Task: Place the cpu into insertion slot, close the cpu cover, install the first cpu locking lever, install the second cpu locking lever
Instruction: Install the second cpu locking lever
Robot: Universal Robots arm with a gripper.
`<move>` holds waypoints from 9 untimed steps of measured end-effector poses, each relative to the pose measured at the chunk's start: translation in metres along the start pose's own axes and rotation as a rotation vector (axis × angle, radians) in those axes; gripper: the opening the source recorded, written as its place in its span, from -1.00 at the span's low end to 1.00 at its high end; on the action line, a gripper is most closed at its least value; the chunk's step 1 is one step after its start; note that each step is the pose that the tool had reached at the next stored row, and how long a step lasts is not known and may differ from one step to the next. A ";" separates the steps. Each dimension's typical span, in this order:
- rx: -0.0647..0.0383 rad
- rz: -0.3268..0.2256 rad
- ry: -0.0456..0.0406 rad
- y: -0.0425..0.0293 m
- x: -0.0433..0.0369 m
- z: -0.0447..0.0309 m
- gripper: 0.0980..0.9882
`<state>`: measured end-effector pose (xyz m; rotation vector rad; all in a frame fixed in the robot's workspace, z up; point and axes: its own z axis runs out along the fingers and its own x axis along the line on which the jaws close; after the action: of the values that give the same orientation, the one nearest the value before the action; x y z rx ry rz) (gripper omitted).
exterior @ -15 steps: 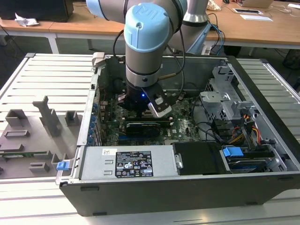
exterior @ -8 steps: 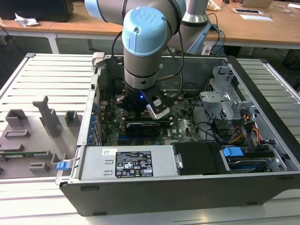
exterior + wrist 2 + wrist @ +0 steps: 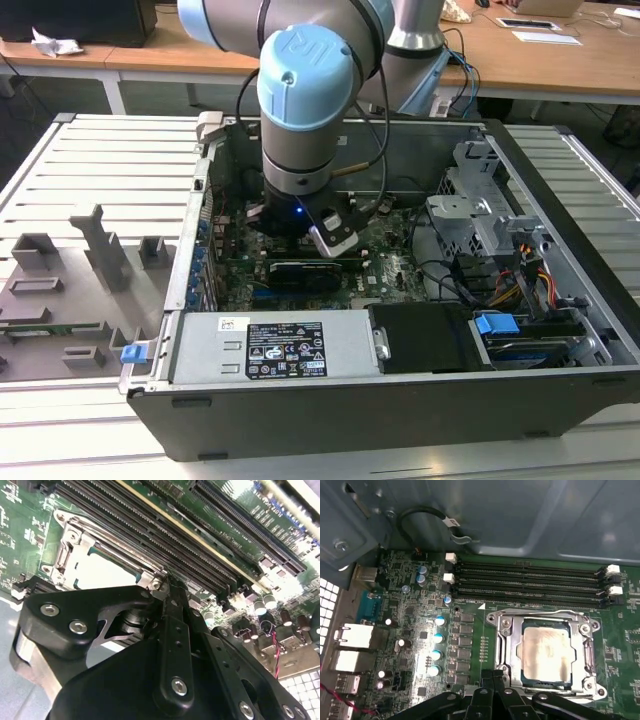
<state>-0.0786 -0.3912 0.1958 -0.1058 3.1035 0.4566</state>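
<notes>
The cpu (image 3: 546, 647), with a beige-silver top, lies in the insertion slot (image 3: 580, 687) on the green board. The silvery cpu cover (image 3: 512, 647) lies flat over it, framing the chip. A thin wire locking lever (image 3: 540, 613) runs along the socket edge nearest the memory slots. My gripper (image 3: 493, 674) is shut with nothing between its black fingers, its tips right at the socket edge opposite that lever. In the second wrist view the gripper (image 3: 167, 582) tip sits by a corner of the cover (image 3: 65, 547), next to the bright cpu (image 3: 107, 572). In the exterior view the arm's wrist (image 3: 300, 215) covers the socket.
Long black memory slots (image 3: 530, 582) run beside the socket, and a row of capacitors (image 3: 437, 645) stands close by. The case wall (image 3: 520, 520) rises behind. A power supply (image 3: 270, 345), a drive cage (image 3: 480, 220) and cables crowd the case. A grey fixture tray (image 3: 60, 290) lies outside.
</notes>
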 end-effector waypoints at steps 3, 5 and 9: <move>-0.001 0.000 0.0000 -0.0003 0.0011 0.0008 -0.98; -0.001 0.000 -0.0002 -0.0003 0.0012 0.0007 -0.98; -0.001 0.000 -0.0003 0.0006 0.0012 -0.0023 -0.98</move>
<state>-0.0799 -0.3914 0.1981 -0.1058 3.1030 0.4581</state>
